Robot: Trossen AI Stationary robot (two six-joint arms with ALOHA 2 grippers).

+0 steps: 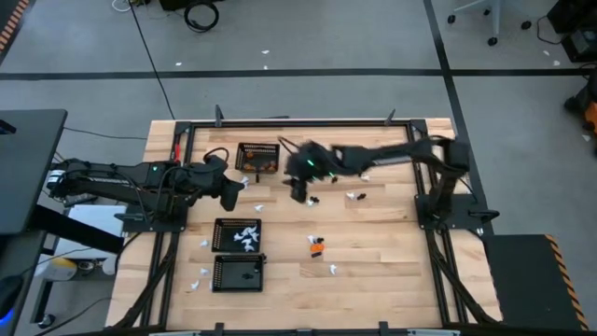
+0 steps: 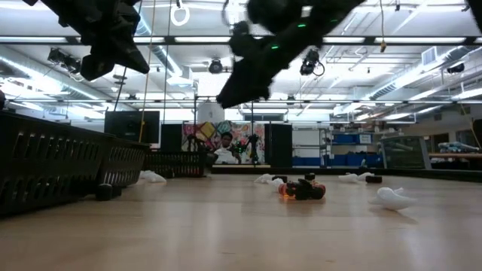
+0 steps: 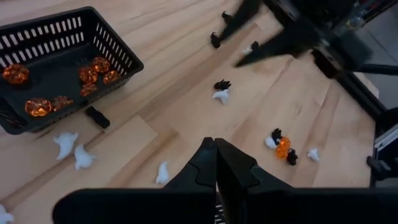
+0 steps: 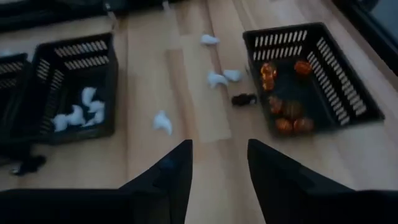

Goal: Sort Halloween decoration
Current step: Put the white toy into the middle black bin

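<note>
Right gripper (image 1: 298,193): fingers apart, empty, above the table (image 1: 392,252) near the pumpkin basket (image 1: 257,157). Black piece (image 4: 244,99) lies just ahead of it, beside that basket. Left gripper (image 1: 230,192): fingers together, also close.

Tiny orange rounded translucent pieces (image 4: 287,112) lie in one black mesh basket, white ghost-like pieces (image 4: 78,112) in another (several white and black pieces (image 3: 222,84) remain loose on the tabletop).
</note>
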